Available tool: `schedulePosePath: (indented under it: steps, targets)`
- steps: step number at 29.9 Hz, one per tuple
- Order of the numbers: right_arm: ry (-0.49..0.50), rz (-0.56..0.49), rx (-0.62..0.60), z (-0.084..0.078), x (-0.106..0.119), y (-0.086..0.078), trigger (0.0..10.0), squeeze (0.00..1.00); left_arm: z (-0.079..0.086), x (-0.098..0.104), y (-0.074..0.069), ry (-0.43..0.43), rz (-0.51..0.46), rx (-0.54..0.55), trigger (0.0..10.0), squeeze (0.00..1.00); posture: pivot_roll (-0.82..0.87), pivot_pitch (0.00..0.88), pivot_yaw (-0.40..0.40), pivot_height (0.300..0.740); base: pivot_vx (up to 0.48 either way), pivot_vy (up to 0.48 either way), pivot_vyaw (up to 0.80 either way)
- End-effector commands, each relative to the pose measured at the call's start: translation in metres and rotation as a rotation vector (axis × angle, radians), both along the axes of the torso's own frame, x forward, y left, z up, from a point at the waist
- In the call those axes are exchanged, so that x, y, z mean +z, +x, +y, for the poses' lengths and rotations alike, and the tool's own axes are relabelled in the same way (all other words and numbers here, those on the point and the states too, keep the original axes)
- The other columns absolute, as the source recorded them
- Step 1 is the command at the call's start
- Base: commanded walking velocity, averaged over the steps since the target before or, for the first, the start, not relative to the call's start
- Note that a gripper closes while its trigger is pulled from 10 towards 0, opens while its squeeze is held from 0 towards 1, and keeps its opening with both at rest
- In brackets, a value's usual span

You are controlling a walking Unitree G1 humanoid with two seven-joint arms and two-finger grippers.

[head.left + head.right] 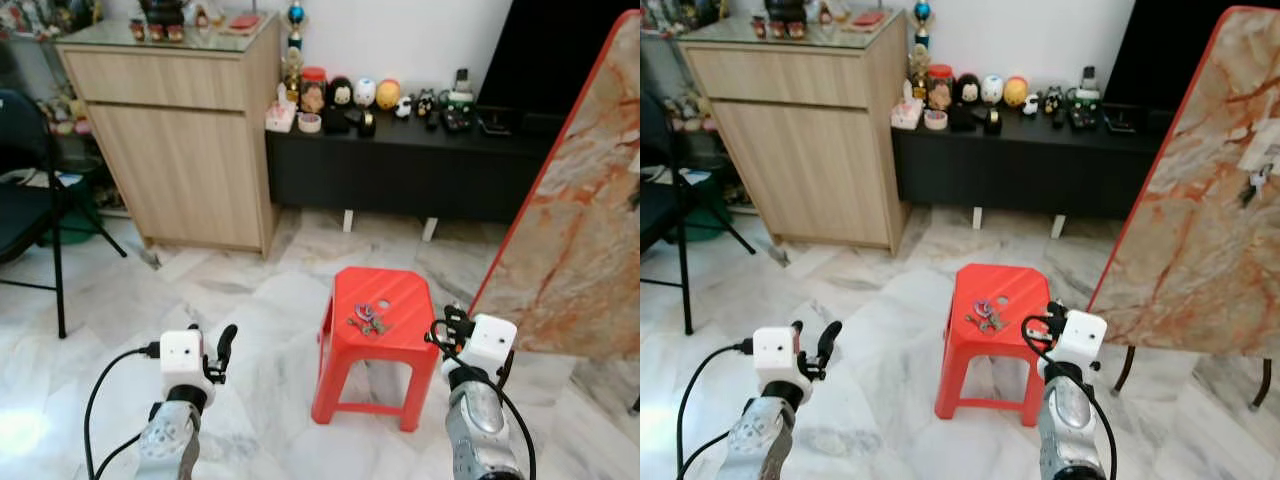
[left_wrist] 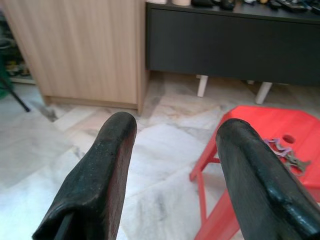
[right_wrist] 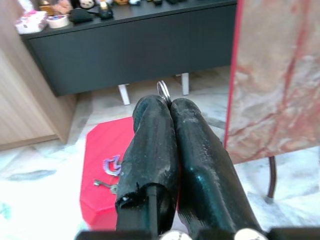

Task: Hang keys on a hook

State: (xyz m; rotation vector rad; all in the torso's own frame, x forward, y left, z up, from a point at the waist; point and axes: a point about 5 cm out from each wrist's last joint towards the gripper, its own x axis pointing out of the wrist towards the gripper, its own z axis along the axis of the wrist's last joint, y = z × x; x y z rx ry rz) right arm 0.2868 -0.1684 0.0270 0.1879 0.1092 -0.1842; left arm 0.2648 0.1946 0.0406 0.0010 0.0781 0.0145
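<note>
A bunch of keys (image 1: 367, 321) with a purple tag lies on top of a red plastic stool (image 1: 385, 288) in front of me. My right gripper (image 1: 447, 326) hovers by the stool's right edge. It is shut, and a small metal key ring (image 3: 163, 92) pokes out between its fingertips. The left gripper (image 1: 213, 346) hangs open over the floor to the left of the stool, holding nothing. A marble-patterned board (image 1: 580, 250) with a red edge leans at the right. Another set of keys (image 1: 1253, 183) hangs on its face.
A light wood cabinet (image 1: 180, 130) stands at the back left. Beside it, a low black sideboard (image 1: 400, 170) carries several figurines. A black chair (image 1: 25, 205) is at the far left. Pale marble floor (image 1: 240, 300) surrounds the stool.
</note>
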Motion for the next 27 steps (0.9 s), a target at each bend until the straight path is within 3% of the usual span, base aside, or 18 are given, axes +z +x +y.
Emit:
schedulePosePath:
  steps: [1,11,27]
  targets:
    - [-0.004,-0.007,-0.009,-0.0025,0.0027,0.0018,10.0,0.0,-0.0018,0.001,0.0017,0.017,0.009,-0.013,10.0,0.0,0.05,0.0,-0.09,0.74,0.0,0.0,0.0]
    - [-0.003,-0.01,-0.013,-0.0027,0.0038,0.0029,10.0,0.0,-0.0024,0.002,0.002,0.025,0.009,-0.021,10.0,0.0,0.06,0.0,-0.086,0.74,0.0,-0.096,0.0]
    - [-0.003,-0.01,-0.01,-0.0016,0.0035,0.0028,10.0,0.0,-0.0037,0.0016,0.0,0.029,0.01,-0.027,10.0,0.0,0.06,0.0,-0.087,0.74,0.0,-0.242,0.0]
